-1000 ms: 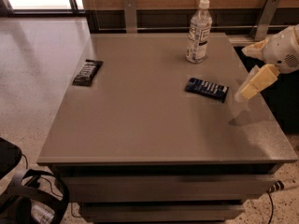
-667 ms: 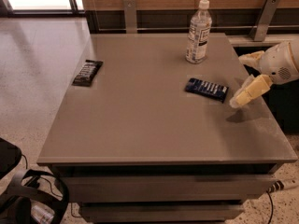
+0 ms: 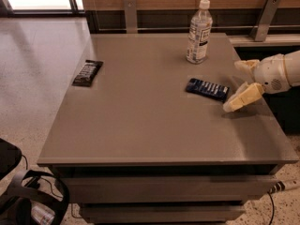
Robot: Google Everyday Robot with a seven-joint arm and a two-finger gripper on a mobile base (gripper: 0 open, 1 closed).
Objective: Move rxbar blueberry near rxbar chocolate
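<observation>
From where I stand, the robot's hand (image 3: 232,86) comes in from the right side of the grey worktop (image 3: 140,125), low over its right edge. Its two pale fingers (image 3: 243,97) are spread wide apart and have hold of nothing. One points left across the worktop. The other slants down and to the left, its tip close to the surface.

The rxbar blueberry (image 3: 207,89) lies flat on the worktop just beside the hand, on its left. The bar's right end is very near the lower finger's tip, and I cannot tell whether the two touch. The bar is not between the fingers.

The rxbar chocolate (image 3: 87,72) lies flat near the left edge of the worktop, well apart from the blue bar and the hand.

A clear water bottle (image 3: 199,32) stands upright toward the back of the worktop, behind the blue bar.
</observation>
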